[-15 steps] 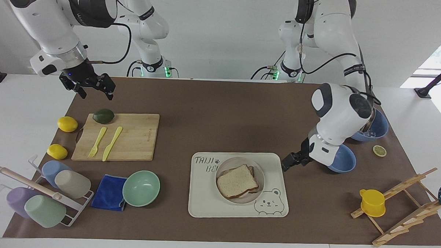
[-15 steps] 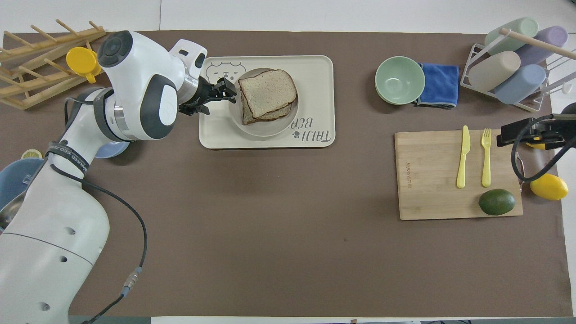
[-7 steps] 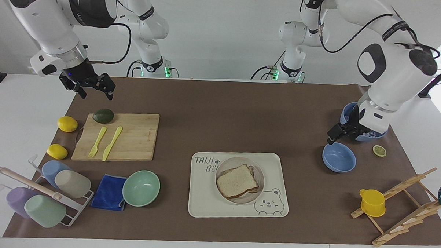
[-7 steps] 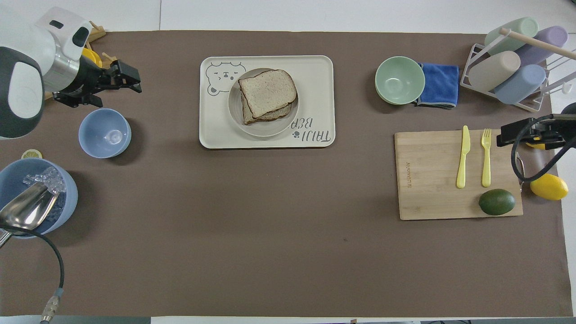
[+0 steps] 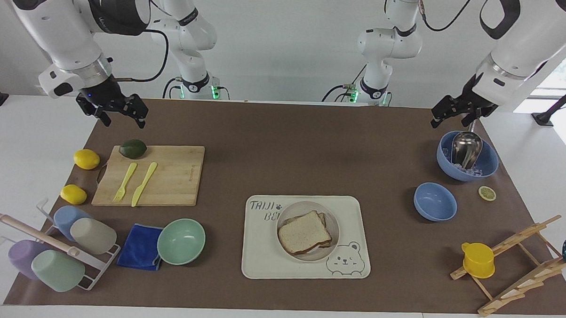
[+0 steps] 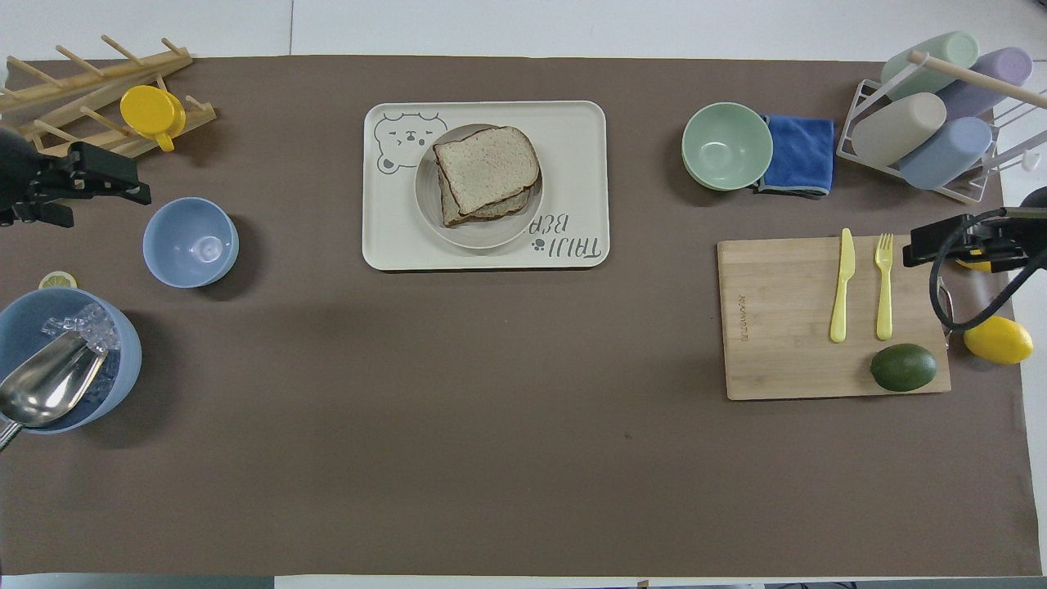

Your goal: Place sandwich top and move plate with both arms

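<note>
Facing view — sandwich top well apart from grippers

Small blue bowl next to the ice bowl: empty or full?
Empty. The small round blue bowl sits upright on the brown mat, and the overhead view shows only its bare, glossy inside; the bigger blue bowl holds the ice and metal scoop.

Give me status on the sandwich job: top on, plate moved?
Done: the sandwich top lies on the stack on the plate. In hand: nothing; the left gripper is raised above the ice bowl, the right gripper up near the cutting board, both with open jaws. Left: the plate sits on the bear tray, untouched.
</note>
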### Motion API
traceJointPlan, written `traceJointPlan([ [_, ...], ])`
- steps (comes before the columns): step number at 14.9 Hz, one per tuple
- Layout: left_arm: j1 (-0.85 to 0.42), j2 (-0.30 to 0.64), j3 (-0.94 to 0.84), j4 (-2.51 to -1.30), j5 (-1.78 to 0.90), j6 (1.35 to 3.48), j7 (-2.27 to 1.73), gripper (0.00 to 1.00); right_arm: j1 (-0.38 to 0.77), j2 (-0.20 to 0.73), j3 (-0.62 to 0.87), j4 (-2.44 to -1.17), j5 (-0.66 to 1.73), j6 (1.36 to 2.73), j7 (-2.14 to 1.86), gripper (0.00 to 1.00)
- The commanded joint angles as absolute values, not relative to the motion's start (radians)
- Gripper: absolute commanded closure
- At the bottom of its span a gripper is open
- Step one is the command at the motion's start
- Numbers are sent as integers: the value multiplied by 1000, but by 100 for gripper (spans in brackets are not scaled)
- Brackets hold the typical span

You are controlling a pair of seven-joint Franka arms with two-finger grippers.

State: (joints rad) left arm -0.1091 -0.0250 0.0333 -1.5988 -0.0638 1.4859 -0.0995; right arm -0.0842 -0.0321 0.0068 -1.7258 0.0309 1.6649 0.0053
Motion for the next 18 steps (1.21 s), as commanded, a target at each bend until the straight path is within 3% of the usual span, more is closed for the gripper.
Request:
traceJointPlan([
  [1,-84,-61,-2,-1702,-44,1532,-84,0,-92,-46,9,-1733,57,1660,-25,0],
  [4,-94,-55,-2,-1759,-44,1638,-84,0,-92,-46,8,-1733,57,1660,-25,0],
  [8,-91,-5,2,-1629,-2,1491,-60,0,-94,-46,9,-1733,57,1660,-25,0],
  [18,-78,-46,-3,-1652,-6,1543,-63,0,-92,-46,9,-1733,57,1660,-25,0],
])
